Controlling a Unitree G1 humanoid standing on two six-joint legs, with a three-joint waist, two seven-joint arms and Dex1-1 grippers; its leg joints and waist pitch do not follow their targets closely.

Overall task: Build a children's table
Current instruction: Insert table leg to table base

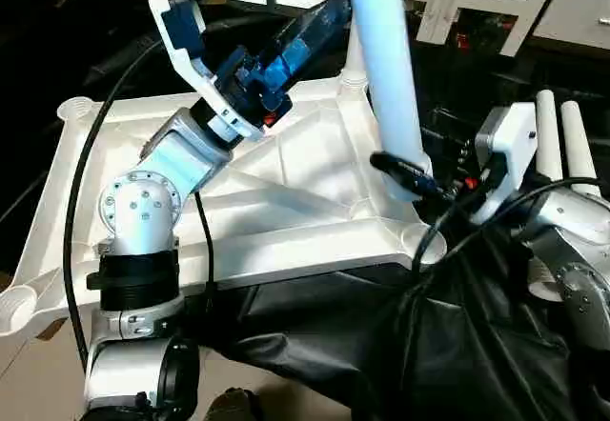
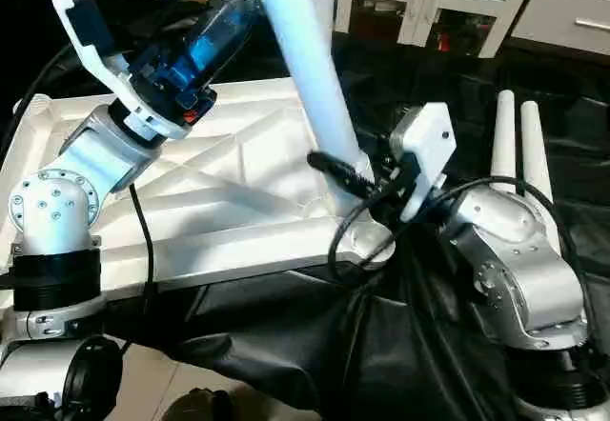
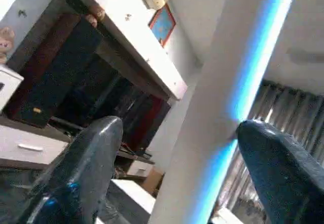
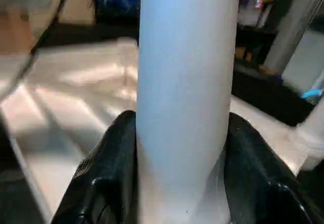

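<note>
Tabletop (image 1: 286,169) lies upside down on the black-draped work table (image 2: 315,345), ribbed underside up, with round sockets at its corners. One white leg (image 1: 386,78) stands tilted over the near right corner socket (image 2: 367,240), and the right gripper (image 1: 410,175) is clenched on it low down, just above the socket, its black fingers (image 4: 101,173) pressed to either side of the tube. The left gripper (image 3: 177,173) hangs higher up beside the same leg with its fingers spread wide, the tube just beyond their tips and, as far as the left wrist view lets me judge, touching neither. Two spare legs (image 2: 519,145) lie together on the cloth behind the right arm, and another leg stands in the far corner socket (image 1: 355,80). The step in hand looks like seating this leg, and it calls for squaring the tube first: it leans away from upright, so pushing now would likely jam its end on the socket rim. Better to let the low grip steer the foot into the hole, bring the top over until the leg stands straight, then press down along its length. The tabletop may slide on the loose cloth, so the push should stay gentle and vertical.
</note>
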